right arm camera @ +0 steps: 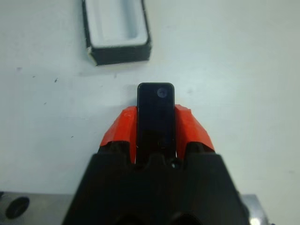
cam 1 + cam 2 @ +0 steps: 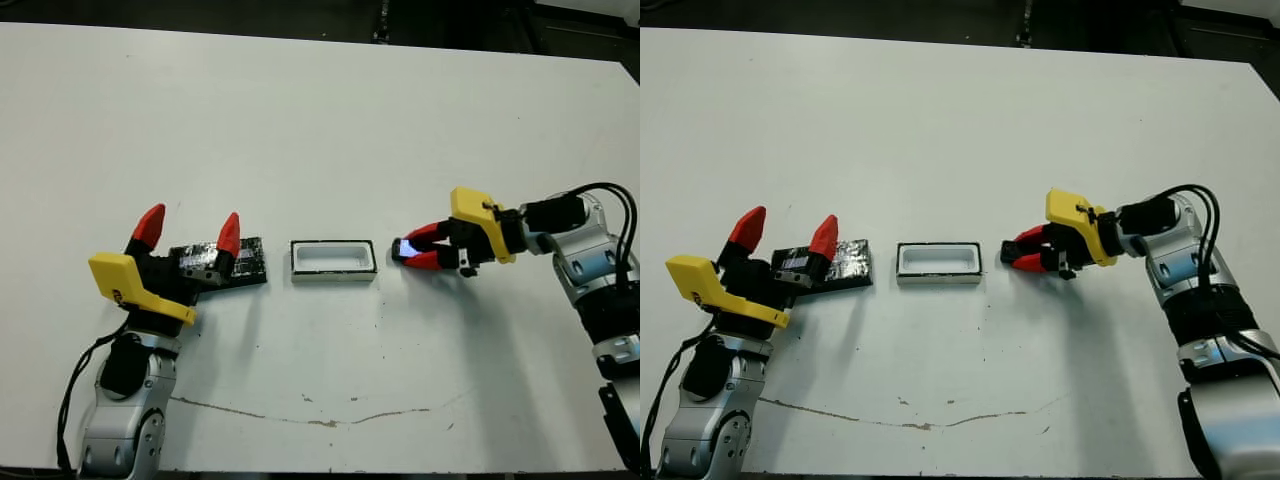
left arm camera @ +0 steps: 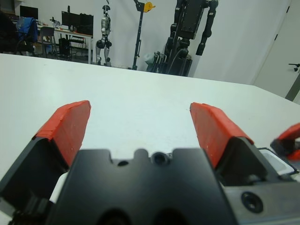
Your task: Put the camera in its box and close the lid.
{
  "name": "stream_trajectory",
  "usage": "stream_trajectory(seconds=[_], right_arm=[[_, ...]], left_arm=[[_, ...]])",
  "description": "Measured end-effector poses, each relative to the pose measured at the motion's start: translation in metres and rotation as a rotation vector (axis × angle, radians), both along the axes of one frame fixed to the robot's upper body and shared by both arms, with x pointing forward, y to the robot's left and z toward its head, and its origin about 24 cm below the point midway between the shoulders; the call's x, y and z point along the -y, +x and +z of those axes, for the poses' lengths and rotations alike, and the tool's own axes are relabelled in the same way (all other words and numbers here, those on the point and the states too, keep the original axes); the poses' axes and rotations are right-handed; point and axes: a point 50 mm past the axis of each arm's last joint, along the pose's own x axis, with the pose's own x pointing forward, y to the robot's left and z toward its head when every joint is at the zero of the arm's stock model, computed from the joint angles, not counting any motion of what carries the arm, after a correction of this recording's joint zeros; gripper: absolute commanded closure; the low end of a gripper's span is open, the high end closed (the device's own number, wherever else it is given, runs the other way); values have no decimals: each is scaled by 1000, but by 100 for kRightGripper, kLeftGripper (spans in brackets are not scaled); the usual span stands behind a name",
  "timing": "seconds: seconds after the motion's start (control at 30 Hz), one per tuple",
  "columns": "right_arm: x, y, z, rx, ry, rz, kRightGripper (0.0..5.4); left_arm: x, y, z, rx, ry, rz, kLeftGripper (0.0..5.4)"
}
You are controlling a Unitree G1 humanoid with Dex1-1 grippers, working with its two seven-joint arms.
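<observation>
The right gripper (image 1: 155, 123) pinches the camera (image 1: 155, 117) between its red fingers just beside the open box (image 2: 333, 262), on the robot's right of it. Loading is the step in hand; next, likely, the camera must be carried over the tray and lowered in flat. On the box's left side, the left gripper (image 2: 190, 232) hovers spread above the foil-like lid (image 2: 243, 262). Nothing blocks the path.

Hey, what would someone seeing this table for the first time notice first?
Probably the right gripper, its red fingers shut on the small black camera just right of the open white box at mid-table. Next, the left gripper, open, above the crinkly black lid on the box's left.
</observation>
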Motion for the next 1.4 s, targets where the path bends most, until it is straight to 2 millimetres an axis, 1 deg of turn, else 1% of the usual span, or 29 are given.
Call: stream_trajectory(seconds=[0.07,0.2,0.27,0.37,0.63,0.9,1.17,1.4], right_arm=[[1,2,8,27,50,-18,374],[-3,9,28,-14,158,-54,374],[-12,13,38,-35,208,-31,374],[-30,14,44,-63,277,41,374],[-77,11,33,-186,369,197,374],[-108,9,21,-266,392,268,374],[-122,7,11,-296,329,298,374],[-121,10,8,-284,299,291,374]], left_arm=[[0,0,0,0,0,0,0],[0,0,0,0,-1,-1,0],[0,0,0,0,-1,-1,0],[0,0,0,-1,-3,-2,0],[-1,-1,0,2,-5,2,0],[-8,-1,3,20,-16,30,0],[-11,-1,4,36,-17,43,0],[-10,-1,4,34,-17,40,0]])
